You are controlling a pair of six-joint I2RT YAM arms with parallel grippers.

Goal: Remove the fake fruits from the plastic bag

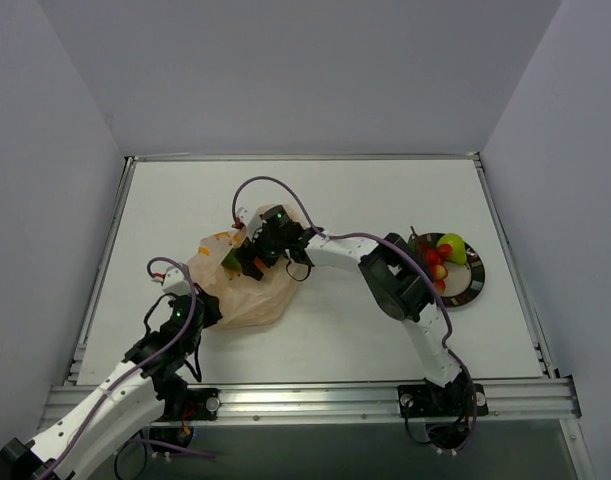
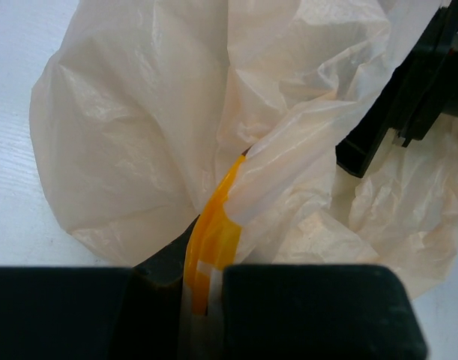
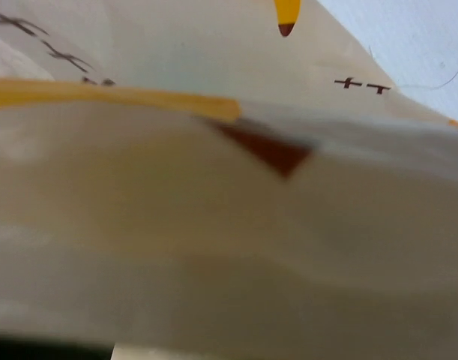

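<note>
The peach plastic bag (image 1: 253,296) lies crumpled left of the table's centre. My left gripper (image 1: 207,304) is shut on its near-left edge; in the left wrist view the jaws (image 2: 206,279) pinch a bunched fold with an orange strip of the bag (image 2: 139,135). My right gripper (image 1: 243,262) reaches into the bag's mouth from the right, next to a small yellow-green fruit (image 1: 230,260). Bag film (image 3: 214,225) covers the right wrist view and hides the fingers. Other fake fruits, yellow-green (image 1: 451,246) and red (image 1: 432,258), lie on the dark plate (image 1: 472,285).
The dark round plate sits at the right, beside the right arm's elbow (image 1: 395,280). The right gripper's black body (image 2: 416,82) shows at the top right of the left wrist view. Raised rails border the white table (image 1: 315,340).
</note>
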